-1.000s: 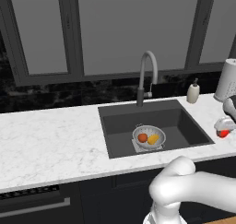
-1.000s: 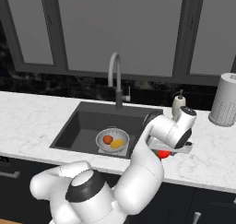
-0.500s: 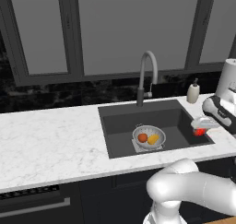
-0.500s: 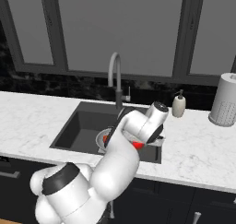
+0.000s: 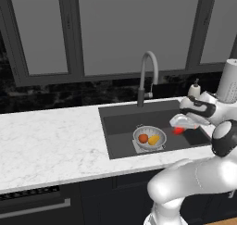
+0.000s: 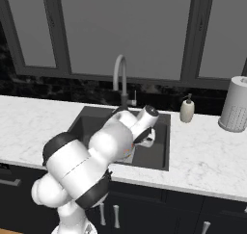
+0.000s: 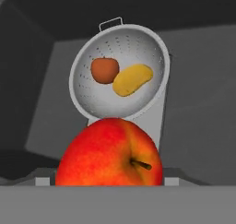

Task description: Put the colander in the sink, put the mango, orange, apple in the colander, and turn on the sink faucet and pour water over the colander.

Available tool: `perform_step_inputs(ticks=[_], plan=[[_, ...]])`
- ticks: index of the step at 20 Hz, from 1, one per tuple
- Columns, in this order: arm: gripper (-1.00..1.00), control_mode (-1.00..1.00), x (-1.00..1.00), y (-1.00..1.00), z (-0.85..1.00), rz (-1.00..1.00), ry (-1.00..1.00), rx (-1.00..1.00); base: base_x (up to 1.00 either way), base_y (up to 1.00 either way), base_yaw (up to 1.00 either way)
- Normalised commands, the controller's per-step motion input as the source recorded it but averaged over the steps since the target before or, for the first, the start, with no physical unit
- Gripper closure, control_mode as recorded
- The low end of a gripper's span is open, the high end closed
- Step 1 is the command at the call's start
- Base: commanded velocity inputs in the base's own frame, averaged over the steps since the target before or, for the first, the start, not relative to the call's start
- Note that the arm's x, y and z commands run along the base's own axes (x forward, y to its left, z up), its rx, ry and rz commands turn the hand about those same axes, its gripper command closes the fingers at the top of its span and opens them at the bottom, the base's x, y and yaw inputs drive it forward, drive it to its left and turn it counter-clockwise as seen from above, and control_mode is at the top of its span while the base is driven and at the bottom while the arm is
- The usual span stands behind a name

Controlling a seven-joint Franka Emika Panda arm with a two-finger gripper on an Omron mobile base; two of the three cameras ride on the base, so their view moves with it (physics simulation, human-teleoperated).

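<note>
Two fruits sit in perforated steel colander (image 7: 120,71); jaws apparently grip glossy apple (image 7: 109,153).

1. No text, label, brand, number or sign could be read anywhere in the three views
2. The soap bottle (image 6: 187,110) on the bench (image 5: 51,140) bore a plain pale surface with no legible print
3. The perforated grey cylinder (image 6: 235,104) at the far right carried only a dot pattern, no lettering
4. The apple (image 7: 109,154), the colander (image 7: 119,71) and the sink faucet (image 5: 147,76) showed no sticker, stamp or marking
5. The dark cabinet fronts (image 6: 144,214) under the bench were unmarked as well
</note>
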Motion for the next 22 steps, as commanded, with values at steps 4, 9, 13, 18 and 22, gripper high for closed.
perform_step_inputs(ticks=[4, 9, 13, 18, 22], plan=[[1.0, -1.0, 0.37, 0.49, -0.44, 0.0, 0.07, 0.05, 0.0, 0.0, 0.0], [1.0, -1.0, 0.56, 0.46, -0.51, 0.0, 0.08, 0.03, 0.0, 0.0, 0.0], [1.0, -1.0, 0.65, 0.31, -0.51, 0.0, 0.07, 0.02, 0.0, 0.0, 0.0], [1.0, -1.0, 0.44, 0.02, -0.4, 0.0, 0.04, 0.02, 0.0, 0.0, 0.0], [1.0, -1.0, 0.32, 0.0, -0.26, 0.0, 0.03, 0.04, 0.0, 0.0, 0.0]])
